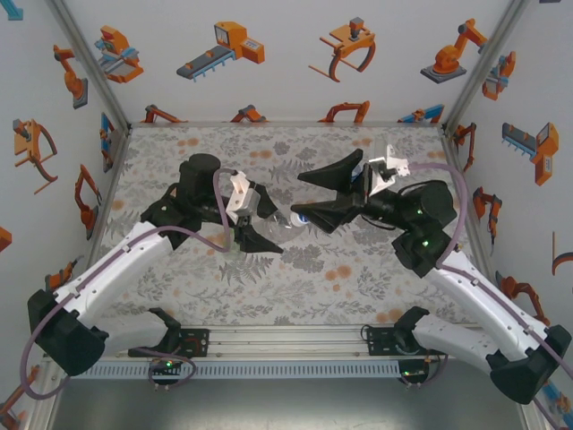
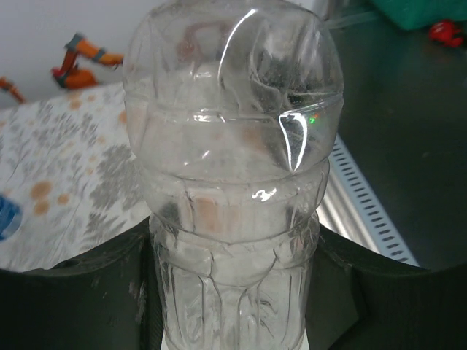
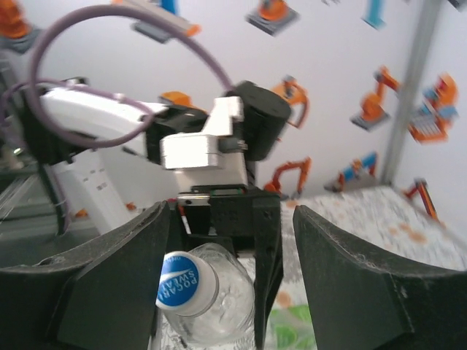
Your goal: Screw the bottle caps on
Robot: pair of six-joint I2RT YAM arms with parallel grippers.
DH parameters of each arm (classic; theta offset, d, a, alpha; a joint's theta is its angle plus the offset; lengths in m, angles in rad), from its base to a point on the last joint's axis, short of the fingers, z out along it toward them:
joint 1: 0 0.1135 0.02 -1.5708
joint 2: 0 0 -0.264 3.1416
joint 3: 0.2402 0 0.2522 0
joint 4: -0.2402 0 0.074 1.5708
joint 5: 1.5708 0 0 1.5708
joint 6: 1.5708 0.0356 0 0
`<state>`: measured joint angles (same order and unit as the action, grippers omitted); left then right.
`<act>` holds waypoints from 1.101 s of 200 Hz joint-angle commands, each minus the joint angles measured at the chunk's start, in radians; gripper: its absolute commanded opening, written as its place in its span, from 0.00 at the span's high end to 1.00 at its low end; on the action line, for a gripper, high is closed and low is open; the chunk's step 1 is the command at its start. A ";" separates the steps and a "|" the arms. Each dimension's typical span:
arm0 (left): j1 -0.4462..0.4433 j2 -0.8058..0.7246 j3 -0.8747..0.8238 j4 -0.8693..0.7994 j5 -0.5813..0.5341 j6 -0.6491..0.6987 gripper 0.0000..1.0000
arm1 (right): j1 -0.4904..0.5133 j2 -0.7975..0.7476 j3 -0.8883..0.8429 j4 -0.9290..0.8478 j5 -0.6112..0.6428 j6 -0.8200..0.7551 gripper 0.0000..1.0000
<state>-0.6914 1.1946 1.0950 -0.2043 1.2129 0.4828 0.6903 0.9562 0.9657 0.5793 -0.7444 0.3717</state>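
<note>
Left gripper [image 1: 255, 219] pinches the clear plain bottle [image 2: 233, 146] on its side above the middle of the table [image 1: 269, 296], while the right gripper [image 3: 230, 240] stands spread near the blue-printed cap [image 3: 186, 281] on its neck, so a cap only partly threaded could probably sit crooked or work loose.

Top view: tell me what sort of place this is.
Probably a small robot test booth: white walls printed with cartoon robot arms, metal frame posts, and two robot arms bolted to a rail at a floral-covered table.
</note>
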 commanded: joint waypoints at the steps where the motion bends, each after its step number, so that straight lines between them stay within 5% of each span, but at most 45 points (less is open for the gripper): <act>1: -0.028 0.019 0.047 0.057 0.143 -0.049 1.00 | -0.001 0.019 0.010 0.241 -0.234 0.005 0.38; 72: -0.059 0.035 0.063 0.057 0.175 -0.042 1.00 | 0.001 0.094 -0.021 0.641 -0.362 0.267 0.46; 220: -0.069 0.033 0.057 0.048 0.191 -0.033 1.00 | 0.005 0.149 -0.025 0.646 -0.426 0.317 0.57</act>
<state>-0.7532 1.2289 1.1305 -0.1692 1.3552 0.4492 0.6903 1.0992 0.9394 1.1801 -1.1435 0.6777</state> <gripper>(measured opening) 0.570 0.430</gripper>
